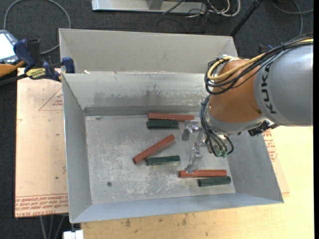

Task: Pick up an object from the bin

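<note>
The red stick (pixel 204 173) is lying front right in the bin (pixel 114 178), a green stick (pixel 214 181) beside it; my pincer (pixel 194 164) is hanging over its left end, spread or not I cannot tell; I am seemingly lining up; next, straddling it.

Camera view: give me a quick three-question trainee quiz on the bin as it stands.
1. True or false: the gripper hangs over the left half of the bin as viewed.
2. How does the middle red bar lie? A diagonally; B standing on end; C stacked on another bar.
3. Fill in: the near-right bar nearest the gripper is ___ in colour.
Key: 1 false; 2 A; 3 red.
</note>
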Motion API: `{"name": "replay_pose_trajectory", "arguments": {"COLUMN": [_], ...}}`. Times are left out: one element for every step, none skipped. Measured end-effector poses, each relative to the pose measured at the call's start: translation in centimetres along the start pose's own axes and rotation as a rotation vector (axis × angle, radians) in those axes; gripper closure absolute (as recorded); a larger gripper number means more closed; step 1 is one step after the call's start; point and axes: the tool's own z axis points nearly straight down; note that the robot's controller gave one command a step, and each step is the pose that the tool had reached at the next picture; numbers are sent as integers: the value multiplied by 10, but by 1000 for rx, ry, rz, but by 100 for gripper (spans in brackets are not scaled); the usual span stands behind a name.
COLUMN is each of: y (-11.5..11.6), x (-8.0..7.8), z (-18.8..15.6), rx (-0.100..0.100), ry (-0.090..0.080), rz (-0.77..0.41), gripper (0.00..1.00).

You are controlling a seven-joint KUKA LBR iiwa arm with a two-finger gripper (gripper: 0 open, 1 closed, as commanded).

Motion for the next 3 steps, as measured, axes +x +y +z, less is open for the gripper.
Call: {"name": "replay_pose_trajectory", "arguments": {"y": [44,43,41], "x": [21,19,17], "z": [71,69,-70], "rx": [0,0,-2], "ry": [6,1,-8], "rz": [196,197,183], "gripper": [0,100,100]}}
